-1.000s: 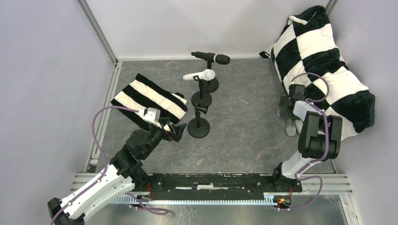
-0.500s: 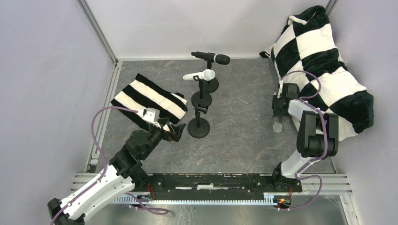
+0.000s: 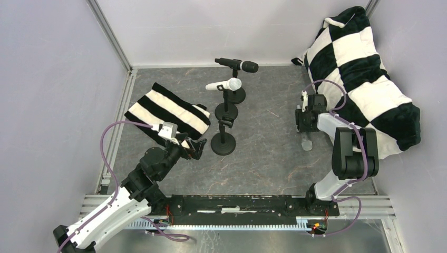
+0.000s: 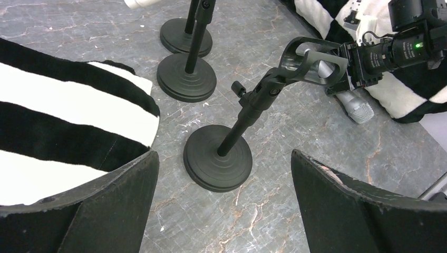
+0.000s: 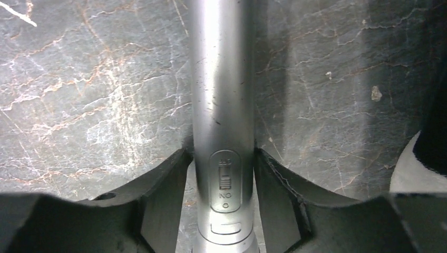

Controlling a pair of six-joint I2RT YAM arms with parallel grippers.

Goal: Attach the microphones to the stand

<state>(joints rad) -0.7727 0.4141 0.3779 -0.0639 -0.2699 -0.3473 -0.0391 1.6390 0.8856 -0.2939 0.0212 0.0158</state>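
The black microphone (image 3: 237,64) sits in the far stand and the white microphone (image 3: 224,84) in the middle stand. The near stand (image 3: 223,138) has an empty clip (image 4: 311,58). My right gripper (image 3: 305,118) is shut on the silver-grey microphone (image 5: 222,105), gripping the barrel at its switch. The mesh head (image 3: 307,141) points toward the near edge, low over the floor. In the left wrist view the microphone (image 4: 358,108) is just right of the clip. My left gripper (image 4: 224,158) is open and empty, held high, just short of the near stand.
A black-and-white striped cloth (image 3: 168,110) lies left of the stands, under my left wrist. A large chequered pillow (image 3: 363,79) fills the right back corner, close behind my right arm. Walls and a metal frame enclose the marble floor (image 3: 263,153).
My right gripper has carried the silver-grey microphone leftward, away from the pillow and toward the stands. My left arm has barely moved.
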